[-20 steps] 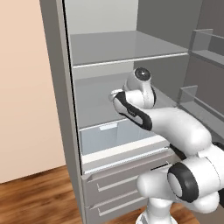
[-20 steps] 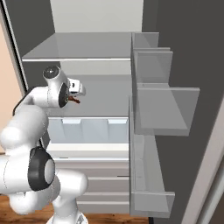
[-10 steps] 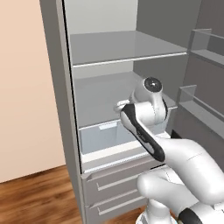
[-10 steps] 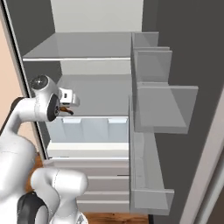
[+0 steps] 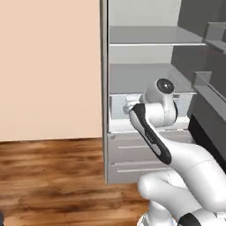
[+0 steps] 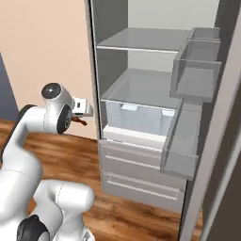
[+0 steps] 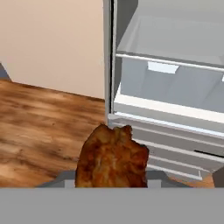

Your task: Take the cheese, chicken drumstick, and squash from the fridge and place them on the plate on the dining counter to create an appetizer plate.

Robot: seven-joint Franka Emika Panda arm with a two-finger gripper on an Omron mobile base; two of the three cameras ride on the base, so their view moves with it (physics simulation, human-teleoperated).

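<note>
Arm is bent back on itself outside the fridge [image 6: 141, 94], elbow low, wrist raised to about the level of the pale-blue crisper bin [image 6: 141, 117]. In the right base view the hand sits left of the fridge's open front, clear of the shelves, over the wood floor [image 6: 117, 207], with the gripper [image 6: 81, 120] pointing roughly sideways toward the fridge edge. In the left base view the wrist joint covers the front of the bin and the forearm drops down and right toward the base.

Gripper is closed on the chicken drumstick [image 7: 113, 158]: in the hand view the plump brown end fills the space between the finger tips at bottom centre, held off any surface. In the right base view the drumstick [image 6: 79, 122] shows as a small dark brown bit just under the white hand, beside the fridge's left wall.

Fridge door is open, grey shelves bare as far as visible, two grey drawers [image 6: 141, 174] with bar handles below the bin, shut. Door bins [image 6: 195, 70] at right. Beige wall [image 5: 48, 66] behind. Hand view looks past the drumstick at the bin and drawers, fridge on the right, floor on the left.
</note>
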